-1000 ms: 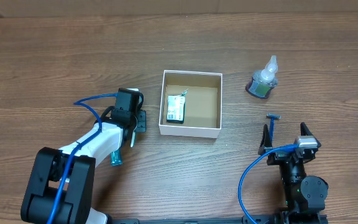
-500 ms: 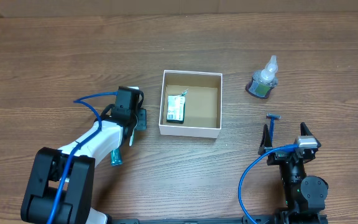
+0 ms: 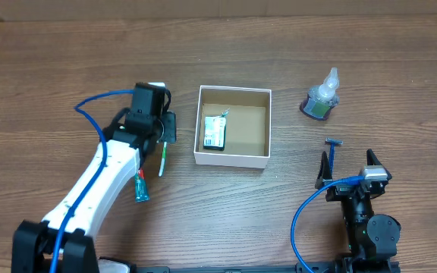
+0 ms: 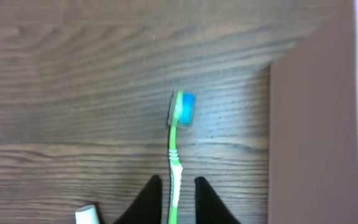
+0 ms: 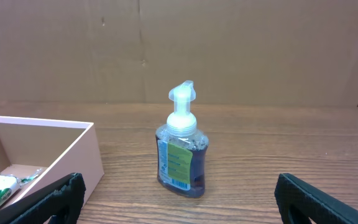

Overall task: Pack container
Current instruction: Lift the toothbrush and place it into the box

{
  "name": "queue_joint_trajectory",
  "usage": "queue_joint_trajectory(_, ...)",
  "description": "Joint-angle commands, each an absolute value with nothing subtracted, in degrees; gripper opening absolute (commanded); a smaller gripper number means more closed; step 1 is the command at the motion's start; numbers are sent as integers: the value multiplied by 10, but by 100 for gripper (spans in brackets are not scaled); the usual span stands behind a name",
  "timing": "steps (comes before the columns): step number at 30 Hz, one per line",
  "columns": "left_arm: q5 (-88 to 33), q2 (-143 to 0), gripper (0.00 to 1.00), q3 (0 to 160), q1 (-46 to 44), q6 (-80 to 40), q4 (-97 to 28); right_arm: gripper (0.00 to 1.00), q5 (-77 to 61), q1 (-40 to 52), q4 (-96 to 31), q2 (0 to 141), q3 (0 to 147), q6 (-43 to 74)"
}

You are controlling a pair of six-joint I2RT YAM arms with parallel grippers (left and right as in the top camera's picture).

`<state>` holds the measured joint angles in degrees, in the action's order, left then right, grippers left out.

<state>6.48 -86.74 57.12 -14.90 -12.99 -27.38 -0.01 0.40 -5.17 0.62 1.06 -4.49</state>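
The container is a square white-walled box with a brown inside, at the table's middle; a green-and-white packet lies in its left part. It also shows in the left wrist view and the right wrist view. My left gripper hangs just left of it, slightly open above a green toothbrush with a blue head, seen between the fingers. My right gripper is open and empty at the front right, its fingers wide apart.
A clear pump bottle of dark liquid stands at the back right, also in the right wrist view. A blue razor lies in front of it. A teal tube lies left of the box; its white cap shows by my left fingers.
My left arm has risen and moved toward the table's far side, with nothing between its fingers. The right arm has not moved.
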Motion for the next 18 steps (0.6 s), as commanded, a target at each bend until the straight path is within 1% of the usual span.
queue_joint_trajectory(1,64,-866,32,576,-147,-129,-301,100,-1,2,-48,2,4,-46)
queue_joint_trajectory(2,64,-870,40,570,-147,-129,-301,100,-1,2,-48,2,4,-46)
queue_joint_trajectory(4,64,-885,49,553,-147,-130,-294,100,-1,2,-48,2,4,-46)
queue_joint_trajectory(5,64,-893,52,545,-147,-133,-286,100,-1,2,-48,2,4,-46)
queue_joint_trajectory(7,63,-911,53,529,-147,-143,-263,100,-1,2,-48,2,4,-46)
queue_joint_trajectory(14,58,-994,52,515,-147,-149,-204,100,-1,2,-48,2,4,-46)
queue_joint_trajectory(15,59,-1002,51,515,-147,-149,-200,100,-1,2,-48,2,4,-46)
queue_joint_trajectory(18,59,-1014,41,515,-147,-148,-194,100,-1,2,-48,2,4,-46)
